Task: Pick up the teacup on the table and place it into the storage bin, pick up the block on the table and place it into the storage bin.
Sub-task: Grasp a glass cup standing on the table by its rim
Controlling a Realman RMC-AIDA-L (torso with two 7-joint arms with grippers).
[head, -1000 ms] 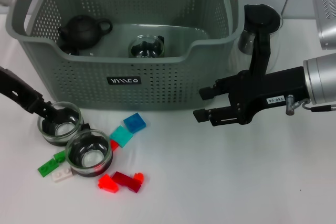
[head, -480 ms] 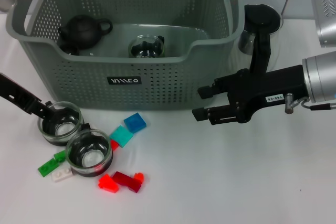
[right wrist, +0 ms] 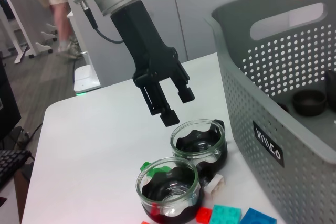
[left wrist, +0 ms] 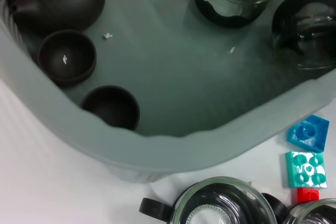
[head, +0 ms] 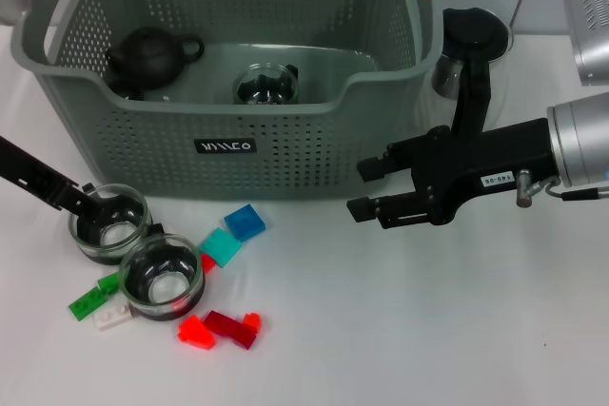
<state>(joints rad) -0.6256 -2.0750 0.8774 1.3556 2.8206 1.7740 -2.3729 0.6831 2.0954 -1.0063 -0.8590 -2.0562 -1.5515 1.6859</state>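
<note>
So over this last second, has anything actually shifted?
Only slightly. The left gripper, open above the rear glass teacup, has drawn back a little toward the robot's left. The right gripper has barely moved beside the storage bin. Both glass teacups, the blocks and the bin's contents stayed put.

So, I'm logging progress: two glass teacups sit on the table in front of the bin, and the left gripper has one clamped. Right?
Not quite. The right wrist view shows the left gripper open and hovering above the rear glass teacup, not clamped on it. Both teacups, including the front teacup, do sit before the storage bin.
</note>
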